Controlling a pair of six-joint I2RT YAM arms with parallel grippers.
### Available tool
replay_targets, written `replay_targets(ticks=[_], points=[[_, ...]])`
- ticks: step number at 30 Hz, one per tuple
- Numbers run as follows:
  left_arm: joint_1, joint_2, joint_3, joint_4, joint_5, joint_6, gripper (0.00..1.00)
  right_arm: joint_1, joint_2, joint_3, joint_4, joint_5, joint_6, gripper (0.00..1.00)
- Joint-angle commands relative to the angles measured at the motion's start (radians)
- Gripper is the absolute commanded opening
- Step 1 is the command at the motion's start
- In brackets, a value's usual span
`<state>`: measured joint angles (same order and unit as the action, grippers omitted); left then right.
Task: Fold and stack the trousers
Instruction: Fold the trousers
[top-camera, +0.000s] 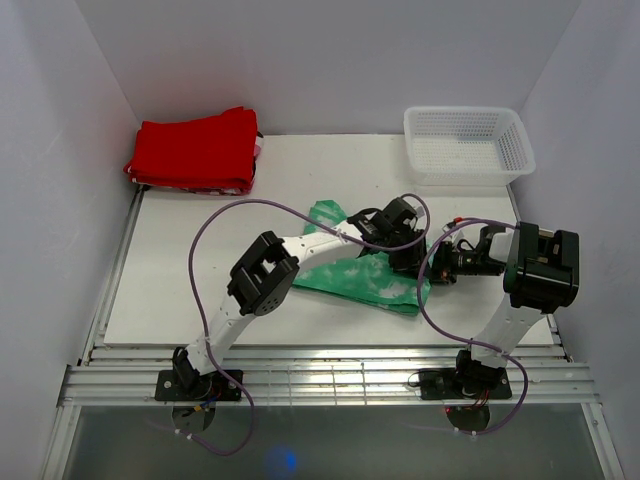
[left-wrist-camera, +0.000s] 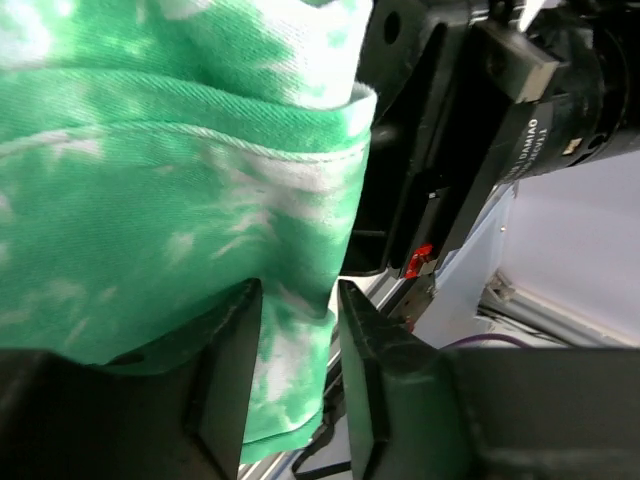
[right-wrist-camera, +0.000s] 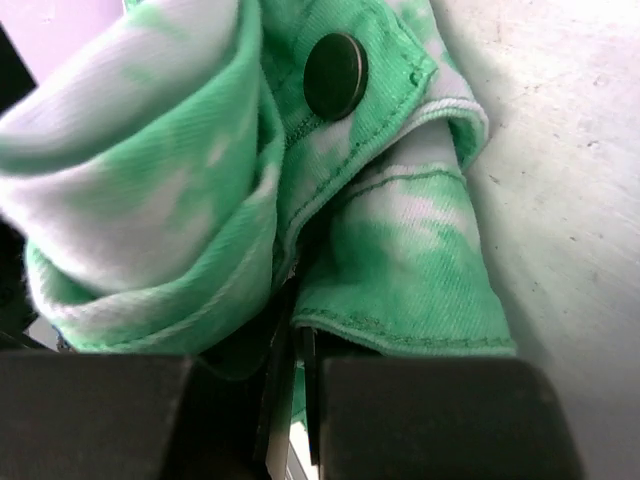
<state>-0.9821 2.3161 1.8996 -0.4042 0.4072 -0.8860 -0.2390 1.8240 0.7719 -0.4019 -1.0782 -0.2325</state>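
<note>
- Trousers (top-camera: 365, 278) lie partly folded at the centre of the white table (top-camera: 200, 290), near its front edge. The green and white cloth forms a flattened bundle running from under the left forearm towards the right arm.
- Left gripper (left-wrist-camera: 295, 380) is at the right end of the bundle, reached across from the left base. Its fingers (left-wrist-camera: 225, 370) stand parted with a clear gap. A hemmed edge of the trousers hangs in that gap and is not visibly pinched, so the grip is released.
- Right gripper (right-wrist-camera: 290, 400) meets the same end of the bundle from the right side. Its fingers (right-wrist-camera: 420, 420) are clenched to a narrow slit, with a fold of the trousers caught in it.
- Right wrist view shows the waistband, bunched and lifted just above the closed fingers. A dark round button (right-wrist-camera: 335, 75) sits on the waistband, and bare table surface shows to the right of it.
- Left wrist view shows the black body of the right gripper just beside the hanging cloth edge.
- Both grippers are close together at the right end of the bundle.
- Red folded garment (top-camera: 195, 150) rests at the far left corner of the table, well apart from the trousers.
- White mesh basket (top-camera: 465, 170) stands at the far right corner.
</note>
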Motion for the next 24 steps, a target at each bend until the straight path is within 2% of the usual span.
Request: replay_targets(ticks=[1, 4, 6, 7, 9, 12, 14, 16, 17, 19, 20, 21, 22, 24], points=[[-0.009, -0.029, 0.023, 0.044, 0.016, 0.01, 0.48, 0.006, -0.005, 0.055, -0.098, 0.027, -0.065, 0.1], [0.025, -0.073, 0.006, 0.044, 0.013, 0.035, 0.55, -0.017, 0.0, 0.159, -0.244, 0.101, -0.171, 0.13], [0.055, -0.104, -0.016, 0.033, 0.015, 0.061, 0.66, -0.04, -0.009, 0.207, -0.334, 0.179, -0.232, 0.17], [0.066, -0.144, -0.026, 0.027, 0.015, 0.073, 0.68, -0.048, -0.012, 0.26, -0.365, 0.213, -0.251, 0.19], [0.103, -0.193, -0.068, 0.013, 0.018, 0.116, 0.75, -0.072, -0.029, 0.315, -0.422, 0.323, -0.295, 0.3], [0.167, -0.315, -0.155, -0.001, 0.034, 0.194, 0.85, -0.114, -0.063, 0.415, -0.501, 0.449, -0.335, 0.38], [0.207, -0.409, -0.198, -0.007, 0.077, 0.248, 0.96, -0.128, -0.081, 0.495, -0.561, 0.486, -0.389, 0.45], [0.282, -0.463, -0.264, -0.008, 0.137, 0.344, 0.98, -0.132, -0.106, 0.553, -0.626, 0.456, -0.439, 0.54], [0.308, -0.486, -0.287, -0.01, 0.166, 0.372, 0.98, -0.129, -0.115, 0.602, -0.693, 0.424, -0.47, 0.66], [0.396, -0.553, -0.374, 0.008, 0.257, 0.415, 0.98, -0.099, -0.141, 0.633, -0.732, 0.313, -0.47, 0.78], [0.455, -0.57, -0.405, 0.049, 0.303, 0.426, 0.98, -0.057, -0.156, 0.639, -0.735, 0.251, -0.435, 0.91], [0.48, -0.598, -0.433, 0.074, 0.4, 0.441, 0.98, -0.03, -0.163, 0.635, -0.735, 0.212, -0.42, 0.96], [0.503, -0.607, -0.479, 0.097, 0.447, 0.465, 0.98, -0.004, -0.166, 0.627, -0.73, 0.172, -0.409, 1.0], [0.543, -0.612, -0.516, 0.18, 0.578, 0.469, 0.98, 0.082, -0.173, 0.575, -0.685, 0.073, -0.354, 0.96]])
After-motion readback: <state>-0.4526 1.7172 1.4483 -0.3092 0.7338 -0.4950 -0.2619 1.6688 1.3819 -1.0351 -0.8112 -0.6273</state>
